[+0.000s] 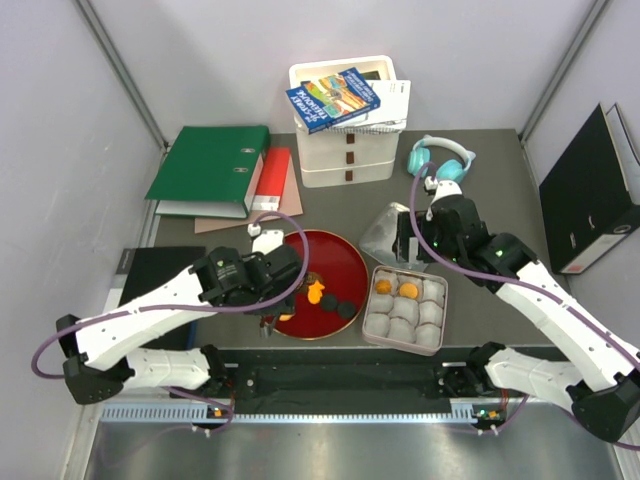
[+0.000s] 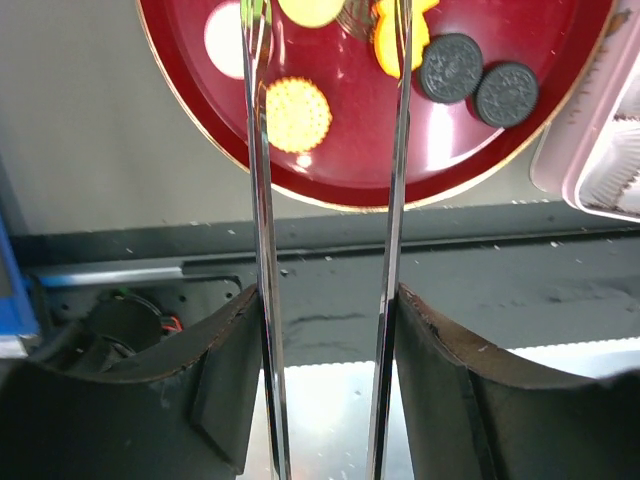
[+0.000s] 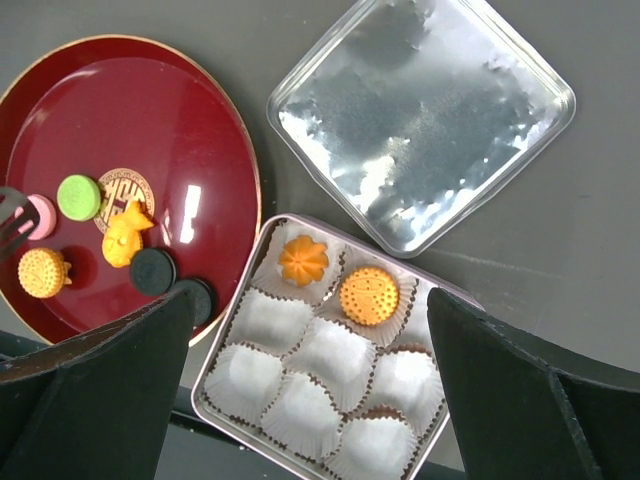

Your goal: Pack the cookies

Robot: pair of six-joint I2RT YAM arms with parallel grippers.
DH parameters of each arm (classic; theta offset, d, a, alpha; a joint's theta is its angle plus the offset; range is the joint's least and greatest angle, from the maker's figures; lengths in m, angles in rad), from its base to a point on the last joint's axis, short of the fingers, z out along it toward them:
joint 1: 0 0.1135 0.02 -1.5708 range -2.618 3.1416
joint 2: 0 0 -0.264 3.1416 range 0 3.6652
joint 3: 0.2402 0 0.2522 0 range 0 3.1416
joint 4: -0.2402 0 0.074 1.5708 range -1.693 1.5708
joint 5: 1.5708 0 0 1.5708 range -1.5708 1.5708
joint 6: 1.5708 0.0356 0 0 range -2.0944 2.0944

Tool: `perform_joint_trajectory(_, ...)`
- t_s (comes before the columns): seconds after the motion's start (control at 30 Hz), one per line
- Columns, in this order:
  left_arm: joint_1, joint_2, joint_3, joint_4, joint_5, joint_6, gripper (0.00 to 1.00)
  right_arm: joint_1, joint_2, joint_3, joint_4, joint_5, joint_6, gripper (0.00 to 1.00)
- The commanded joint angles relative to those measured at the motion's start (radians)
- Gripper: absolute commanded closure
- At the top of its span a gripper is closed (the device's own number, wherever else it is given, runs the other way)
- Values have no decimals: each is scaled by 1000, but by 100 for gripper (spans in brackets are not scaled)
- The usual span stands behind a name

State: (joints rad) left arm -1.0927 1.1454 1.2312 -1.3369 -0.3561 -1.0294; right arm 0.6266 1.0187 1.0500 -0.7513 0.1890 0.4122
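Several cookies lie on the red plate (image 1: 330, 262). In the right wrist view these are a pink cookie (image 3: 40, 215), a green cookie (image 3: 80, 197), an orange fish-shaped cookie (image 3: 128, 240), an orange round cookie (image 3: 42, 272) and two dark cookies (image 3: 153, 270). The tin box (image 1: 372, 330) of white paper cups holds an orange flower cookie (image 3: 302, 260) and an orange round cookie (image 3: 368, 295). My left gripper (image 2: 328, 20) carries long metal blades, open and empty, over the plate by the pink and green cookies. My right gripper (image 3: 310, 300) is wide open and empty above the tin.
The tin's silver lid (image 3: 420, 120) lies behind the box. Further back are a green binder (image 1: 210, 165), a white stacked container (image 1: 348, 150) with a book on it, and teal headphones (image 1: 440, 160). A black binder (image 1: 590, 195) leans at the right.
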Motion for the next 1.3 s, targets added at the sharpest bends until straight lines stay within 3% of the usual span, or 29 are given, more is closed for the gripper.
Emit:
perform_joint_trajectory(0.0,-3,-35,-35,-107,65,-63,44,12,-6,15,46,-13,5,1)
perform_joint_trajectory(0.7,-4,-75,-196,-33,157,-81,46,10,1,-7,55,-22,14,1)
perform_joint_trajectory(0.97,-6,-55,-191,-12,155,-61,56,10,9,2,56,-22,8,1)
perform_joint_trajectory(1.1,-6,-39,-153,-15,129,-43,61,12,9,4,53,-20,10,1)
perform_joint_trajectory(1.27,-4,37,37,-82,59,12,62,12,11,15,47,-16,7,1)
